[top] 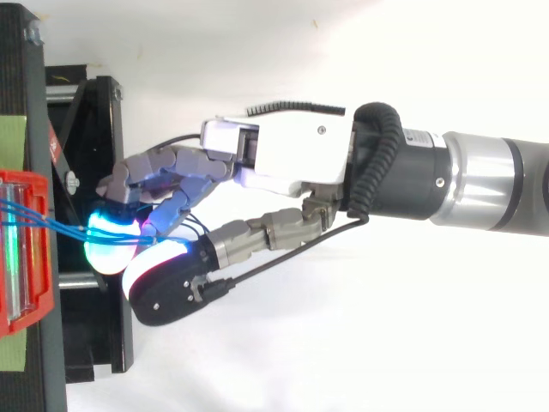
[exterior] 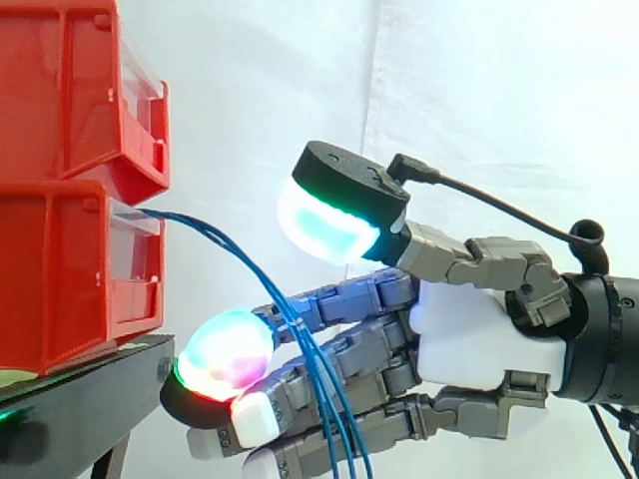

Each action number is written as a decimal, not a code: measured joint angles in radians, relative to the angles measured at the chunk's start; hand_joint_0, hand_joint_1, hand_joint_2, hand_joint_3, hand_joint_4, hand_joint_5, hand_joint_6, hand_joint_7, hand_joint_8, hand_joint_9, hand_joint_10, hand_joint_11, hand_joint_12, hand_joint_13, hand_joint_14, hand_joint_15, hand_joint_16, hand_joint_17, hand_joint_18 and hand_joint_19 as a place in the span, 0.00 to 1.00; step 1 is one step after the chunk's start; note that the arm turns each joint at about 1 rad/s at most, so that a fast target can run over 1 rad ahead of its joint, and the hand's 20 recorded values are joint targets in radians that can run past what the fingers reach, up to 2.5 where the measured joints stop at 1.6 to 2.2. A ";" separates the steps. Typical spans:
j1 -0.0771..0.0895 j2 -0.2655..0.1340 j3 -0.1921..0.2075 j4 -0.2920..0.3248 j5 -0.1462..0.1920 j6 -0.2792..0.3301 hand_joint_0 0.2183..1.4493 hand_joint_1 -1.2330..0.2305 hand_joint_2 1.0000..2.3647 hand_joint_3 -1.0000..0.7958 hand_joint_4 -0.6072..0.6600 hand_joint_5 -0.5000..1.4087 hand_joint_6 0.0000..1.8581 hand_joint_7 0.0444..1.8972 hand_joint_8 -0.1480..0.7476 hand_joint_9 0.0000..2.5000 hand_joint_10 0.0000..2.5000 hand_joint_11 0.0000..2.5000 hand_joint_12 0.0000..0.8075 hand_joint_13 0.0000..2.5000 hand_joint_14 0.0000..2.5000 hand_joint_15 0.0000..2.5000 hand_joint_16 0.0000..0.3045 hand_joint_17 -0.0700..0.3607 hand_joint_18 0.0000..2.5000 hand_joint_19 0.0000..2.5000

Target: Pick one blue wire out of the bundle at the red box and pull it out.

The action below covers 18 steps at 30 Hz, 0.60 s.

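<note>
Hand [exterior: 479, 339]: spread wide, thumb pad [exterior: 324, 225] raised well above fingers [exterior: 349, 299], nothing pinched. Blue wires [exterior: 240, 254]: arc from lower red bin [exterior: 60, 279] down across fingers. Step, judged: separate single wire, close thumb onto it, pull straight away from bin.

A white curtain [exterior: 479, 90] hung behind the scene, with one vertical fold running down it right of centre and softer creases beside that fold. The light was bright and even, so the shadows on the cloth were faint. A black stand [exterior: 80, 399] filled the lower left corner of the side view, its top edge slightly glossy. From above it lay along the left edge over plain white ground [top: 360, 343].
</note>
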 measured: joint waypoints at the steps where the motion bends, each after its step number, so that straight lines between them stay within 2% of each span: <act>1: 0.001 0.000 0.000 -0.001 -0.003 0.001 0.26 0.48 0.01 0.35 0.75 0.20 0.27 0.59 0.58 0.33 0.00 0.14 0.55 0.17 0.00 0.04 0.21 0.49 0.16 0.11; 10: -0.005 0.000 -0.006 -0.030 -0.029 0.006 0.26 0.47 0.01 0.35 0.75 0.20 0.27 0.59 0.58 0.32 0.01 0.14 0.55 0.17 0.00 0.04 0.21 0.49 0.16 0.12; 18: -0.027 0.000 -0.013 -0.065 -0.059 0.041 0.27 0.45 0.01 0.39 0.72 0.20 0.27 0.66 0.58 0.33 0.00 0.15 0.54 0.17 0.00 0.04 0.21 0.49 0.17 0.12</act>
